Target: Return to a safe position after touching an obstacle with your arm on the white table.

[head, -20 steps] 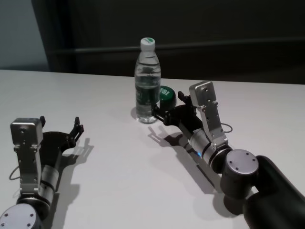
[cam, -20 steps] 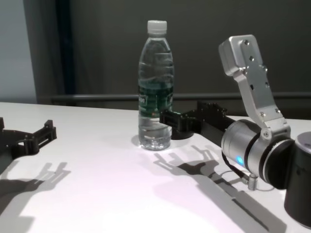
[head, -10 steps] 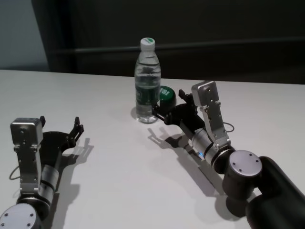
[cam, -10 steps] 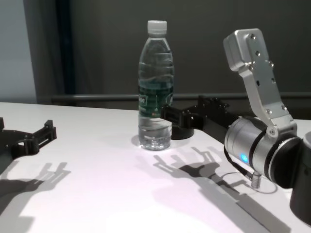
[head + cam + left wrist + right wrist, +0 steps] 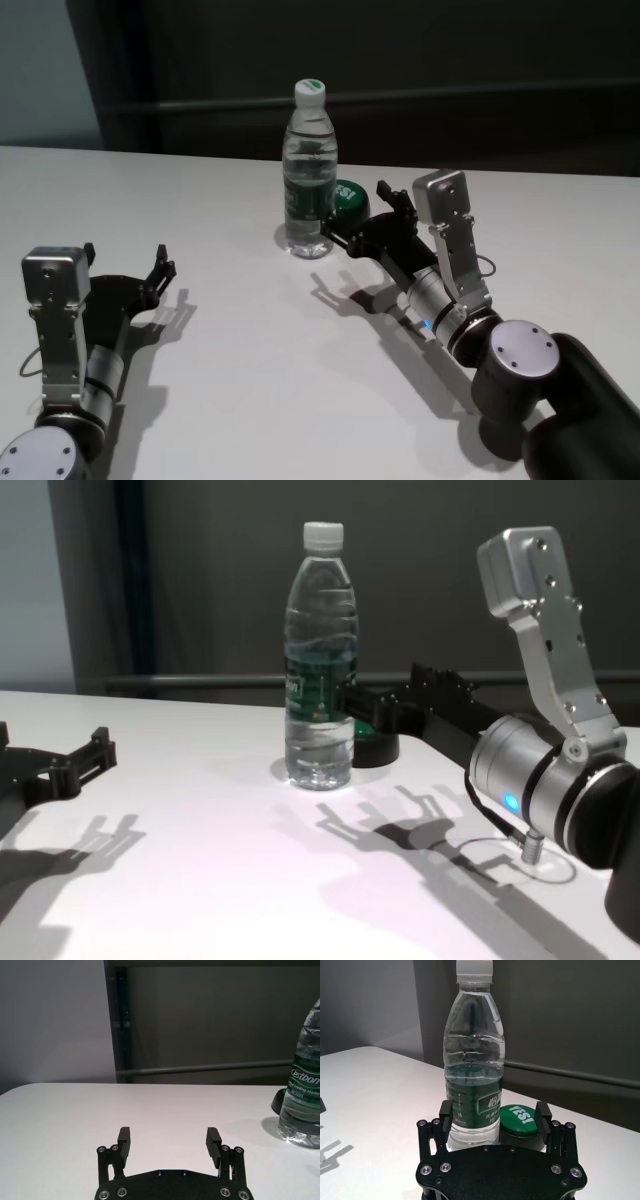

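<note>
The obstacle, a clear water bottle [image 5: 310, 170] with a white cap and dark green label, stands upright on the white table [image 5: 250, 390]. It also shows in the chest view [image 5: 320, 650] and the right wrist view [image 5: 472, 1060]. My right gripper [image 5: 355, 215] is open and empty. It hovers low just right of the bottle, with one fingertip [image 5: 326, 237] close to the bottle's lower part. I cannot tell if they touch. In the right wrist view the right gripper [image 5: 493, 1112] faces the bottle. My left gripper [image 5: 128, 255] rests open and empty at the near left, also in its wrist view [image 5: 168, 1136].
A green push button [image 5: 348, 195] on a dark base sits just behind and right of the bottle, under the right gripper's far finger; it also shows in the right wrist view [image 5: 520, 1120]. A dark wall runs behind the table's far edge.
My right arm has drawn a little to the right and lifted, so its gripper sits higher beside the bottle. The bottle and the left arm have not moved.
</note>
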